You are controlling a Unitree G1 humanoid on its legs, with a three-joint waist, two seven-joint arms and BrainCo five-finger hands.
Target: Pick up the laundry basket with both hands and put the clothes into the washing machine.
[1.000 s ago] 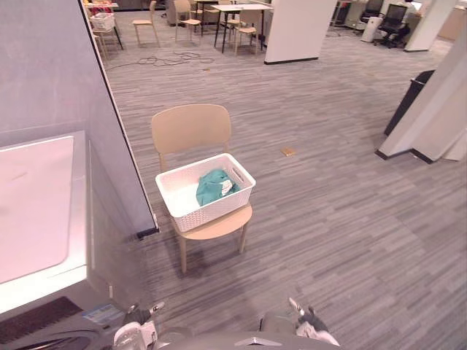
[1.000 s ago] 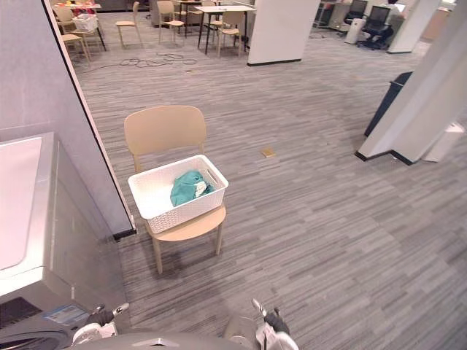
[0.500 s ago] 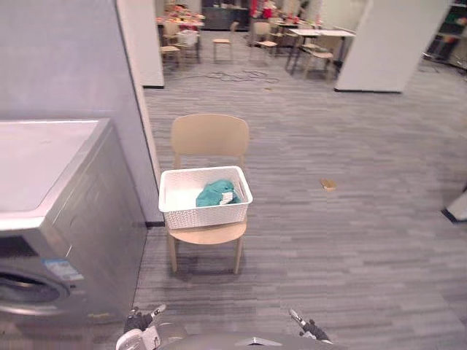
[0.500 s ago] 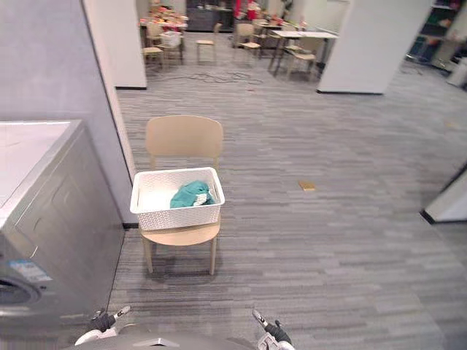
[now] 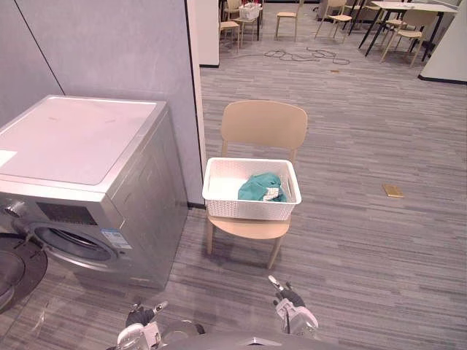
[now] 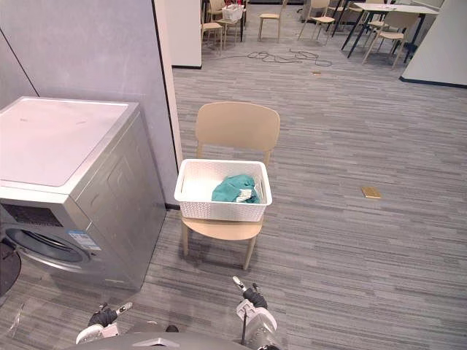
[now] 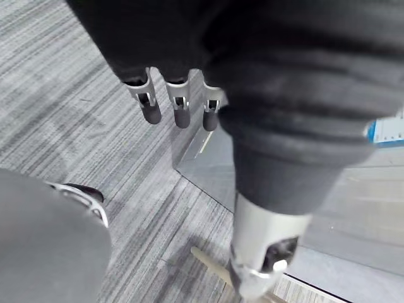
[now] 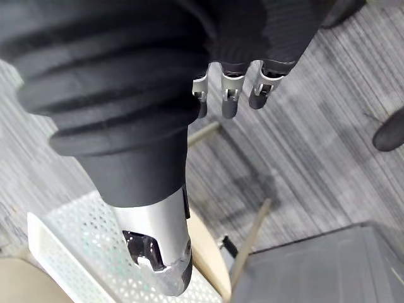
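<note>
At 12 o'clock, a white laundry basket (image 5: 250,208) on the seat of a tan chair (image 5: 263,125), with green clothes (image 5: 259,187) inside, over on its 3 o'clock side. At 9 o'clock, just beside the chair, a grey washing machine (image 5: 80,138). Down low, left hand (image 5: 137,334) at 7 o'clock and right hand (image 5: 295,316) at 5 o'clock, both with loose, straight fingers, holding nothing, well apart from the basket.
</note>
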